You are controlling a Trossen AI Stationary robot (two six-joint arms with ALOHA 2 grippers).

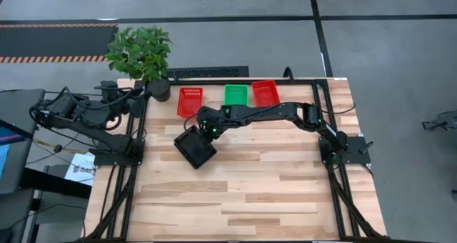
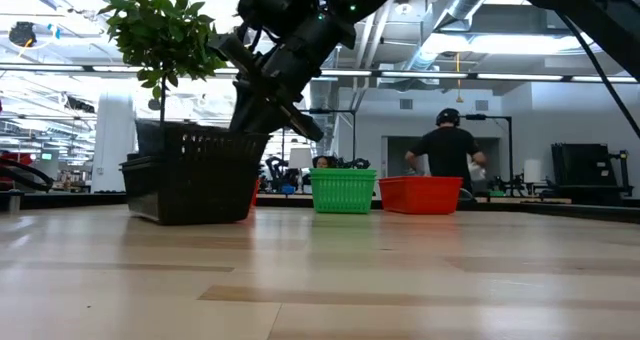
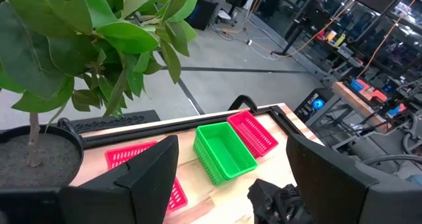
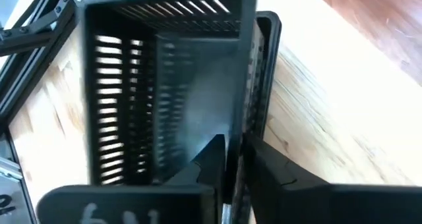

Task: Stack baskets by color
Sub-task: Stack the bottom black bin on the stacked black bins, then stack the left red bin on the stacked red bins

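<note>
Pale wood-plank table point(image 2: 330, 280) fills the low view's foreground, black baskets point(image 1: 195, 147) stacked left of centre on it. The right gripper point(image 1: 208, 132) pinches their back-right wall between barely parted fingers; the left gripper point(image 1: 140, 91) waits open by the potted plant point(image 1: 141, 52). A person point(image 2: 447, 150) works in the room beyond the red and green baskets.

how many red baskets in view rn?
2 visible as separate spots: one red basket at the back left beside the plant pot, another red basket right of the green basket. More may be nested inside either.
</note>
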